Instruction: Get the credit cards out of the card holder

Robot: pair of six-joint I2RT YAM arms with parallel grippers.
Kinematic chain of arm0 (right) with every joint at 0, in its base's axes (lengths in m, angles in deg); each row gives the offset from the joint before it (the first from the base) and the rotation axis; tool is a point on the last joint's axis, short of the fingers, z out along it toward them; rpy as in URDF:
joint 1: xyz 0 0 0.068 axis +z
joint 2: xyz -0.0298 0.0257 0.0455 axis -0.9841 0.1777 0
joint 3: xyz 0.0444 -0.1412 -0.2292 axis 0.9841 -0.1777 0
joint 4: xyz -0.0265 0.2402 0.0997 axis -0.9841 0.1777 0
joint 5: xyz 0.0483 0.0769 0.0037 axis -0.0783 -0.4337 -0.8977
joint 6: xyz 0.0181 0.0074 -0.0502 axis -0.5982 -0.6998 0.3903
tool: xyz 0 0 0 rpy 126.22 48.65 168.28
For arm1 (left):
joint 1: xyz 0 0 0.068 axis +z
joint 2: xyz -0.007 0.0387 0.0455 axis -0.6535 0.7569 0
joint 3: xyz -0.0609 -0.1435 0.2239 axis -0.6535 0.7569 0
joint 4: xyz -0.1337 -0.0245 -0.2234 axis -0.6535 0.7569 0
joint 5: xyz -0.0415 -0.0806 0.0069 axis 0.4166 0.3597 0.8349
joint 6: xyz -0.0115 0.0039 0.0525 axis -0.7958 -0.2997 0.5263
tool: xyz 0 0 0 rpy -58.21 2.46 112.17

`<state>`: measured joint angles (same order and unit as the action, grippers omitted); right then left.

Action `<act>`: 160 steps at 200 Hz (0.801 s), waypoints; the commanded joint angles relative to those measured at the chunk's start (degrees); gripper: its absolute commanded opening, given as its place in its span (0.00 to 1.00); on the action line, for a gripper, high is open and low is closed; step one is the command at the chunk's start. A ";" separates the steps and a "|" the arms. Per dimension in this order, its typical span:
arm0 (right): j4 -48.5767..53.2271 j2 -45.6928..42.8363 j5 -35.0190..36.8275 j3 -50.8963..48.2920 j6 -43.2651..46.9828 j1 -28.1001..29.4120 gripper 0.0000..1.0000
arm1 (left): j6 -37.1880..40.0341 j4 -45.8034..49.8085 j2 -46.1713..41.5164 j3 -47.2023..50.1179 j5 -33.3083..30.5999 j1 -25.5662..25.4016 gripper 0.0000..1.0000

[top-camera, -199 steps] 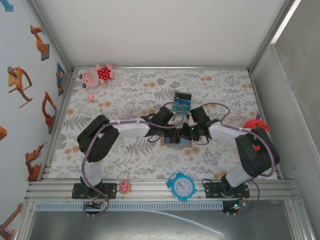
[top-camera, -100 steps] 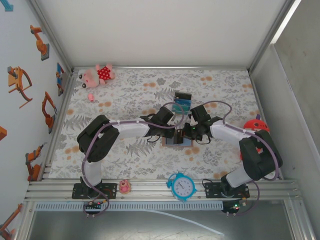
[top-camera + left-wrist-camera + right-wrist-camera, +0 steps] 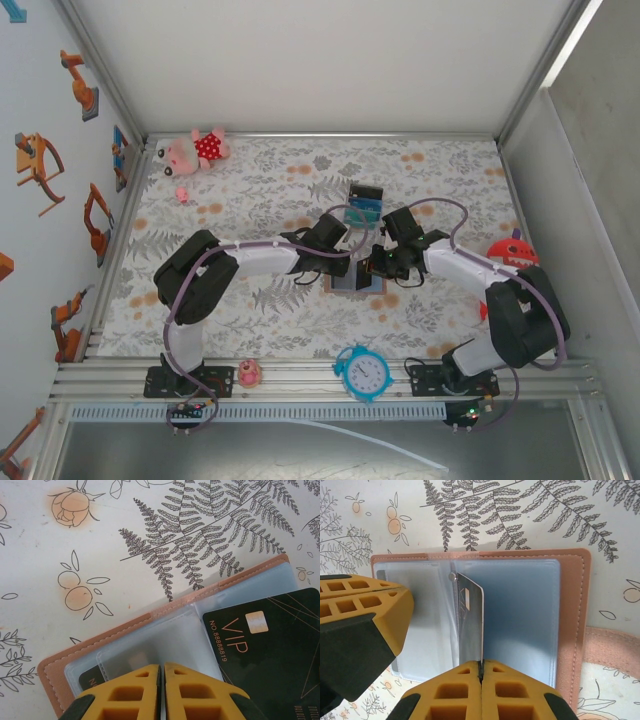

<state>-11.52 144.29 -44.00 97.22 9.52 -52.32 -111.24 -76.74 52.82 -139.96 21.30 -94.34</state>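
The small flat tan-brown leather card holder lies open and flat on the fern-and-flower printed tablecloth. Its clear blue-grey inner pockets face up, and its little closing tab sticks out from one side. The round turquoise alarm clock stands on the holder's near side, at the table's edge. The left gripper comes down on the holder's left half with its yellow fingers pressed together. Its tips are over a clear pocket, and I cannot tell whether they pinch the plastic. The right gripper is over the holder's middle fold, clenched on the near edge of a dark credit card with a gold chip and "VIP" lettering. The card stands on edge above the fold, between the two pocket pages. Just beyond the holder sits a small black box with teal-blue cards. Far beyond it to the left lies a pink plush pig in a red dress. Well to the holder's right is a red round toy, and near and left of it a small pink toy.
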 commanded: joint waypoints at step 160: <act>-5.55 3.43 -4.14 -0.89 -1.56 -0.28 0.13 | -0.92 1.62 -0.20 1.92 -0.06 0.36 0.10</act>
<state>-16.70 146.45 -47.98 97.18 8.14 -52.32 -111.32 -77.07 52.82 -139.72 21.34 -94.28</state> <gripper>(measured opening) 0.124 0.099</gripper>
